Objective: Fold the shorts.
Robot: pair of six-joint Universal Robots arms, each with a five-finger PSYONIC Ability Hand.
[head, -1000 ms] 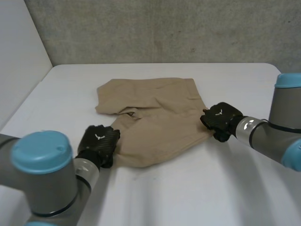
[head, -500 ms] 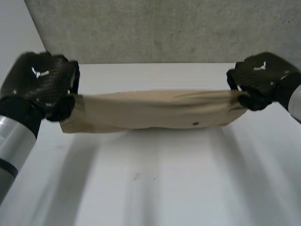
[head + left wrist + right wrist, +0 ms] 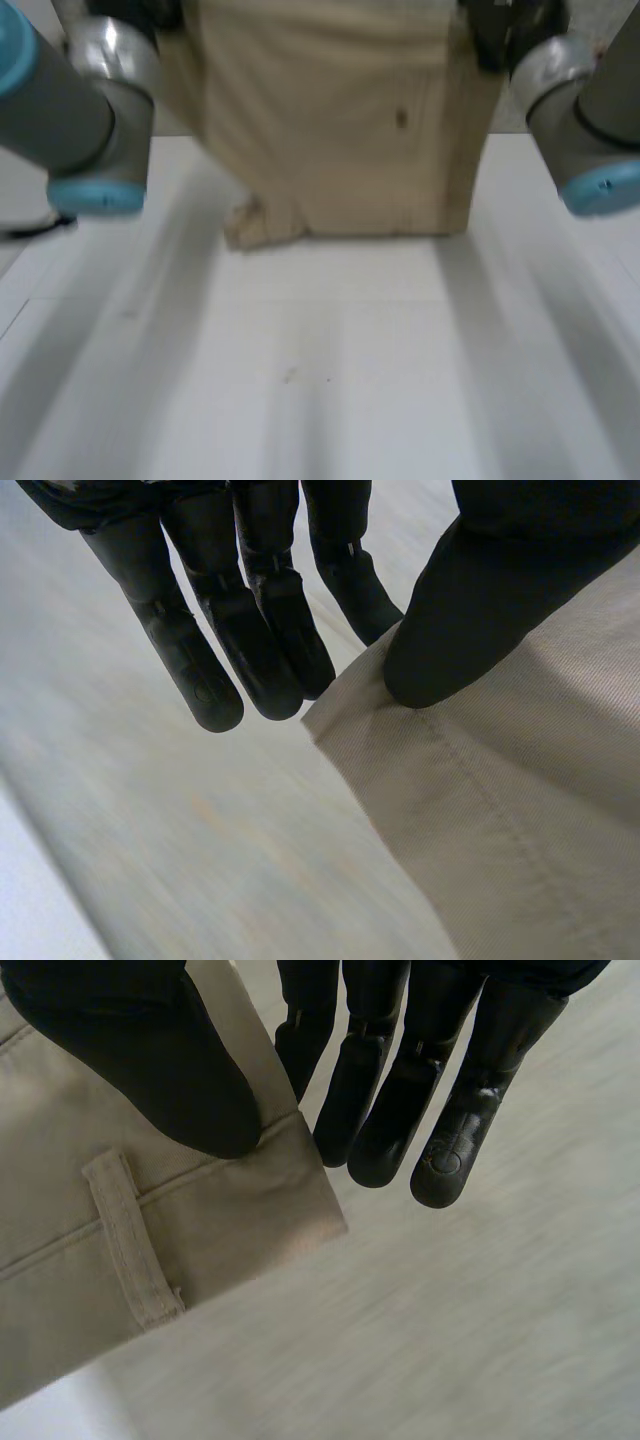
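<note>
Shorts [image 3: 330, 120] hung in air between both hands as flat sheet. Lower edge reached down near tabletop [image 3: 330, 380]; contact unclear. Left hand [image 3: 450, 610] pinched one top corner, thumb pressing cloth against straight fingers. Right hand [image 3: 150, 1050] pinched other top corner same way, just beside belt loop [image 3: 130, 1240]. Judged early stage: cloth held up and spread, no finished fold seen; laying down and folding all left. Count: one pair of shorts, two hands, one belt loop seen.

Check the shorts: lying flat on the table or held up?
Held up: the shorts hang down, the left hand and right hand each pinching a corner.
</note>
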